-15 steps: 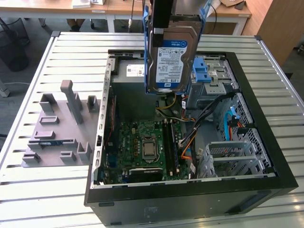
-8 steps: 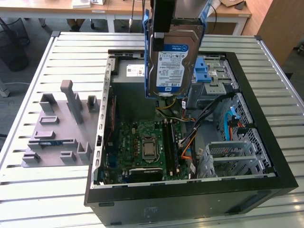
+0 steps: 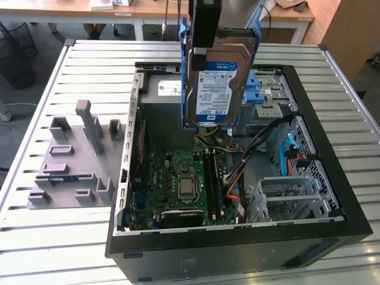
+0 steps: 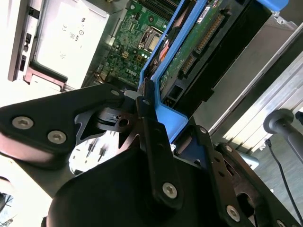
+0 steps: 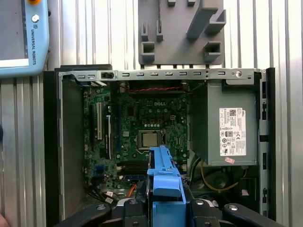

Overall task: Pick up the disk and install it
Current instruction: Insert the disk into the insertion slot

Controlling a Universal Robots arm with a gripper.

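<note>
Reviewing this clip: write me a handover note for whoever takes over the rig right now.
The gripper is shut on the disk, clamping its blue carrier frame.
The disk is held upright in the air above the open computer case.
Done: disk picked up.
Left: install; it is not yet seated anywhere in the case.

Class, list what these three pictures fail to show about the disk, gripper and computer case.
- Exterior view: the upper edge cuts off the gripper; the disk hides part of the power supply.
- First wrist view: the disk and gripper cover part of the motherboard.
- Second wrist view: the disk's label side is turned from the camera.
</note>
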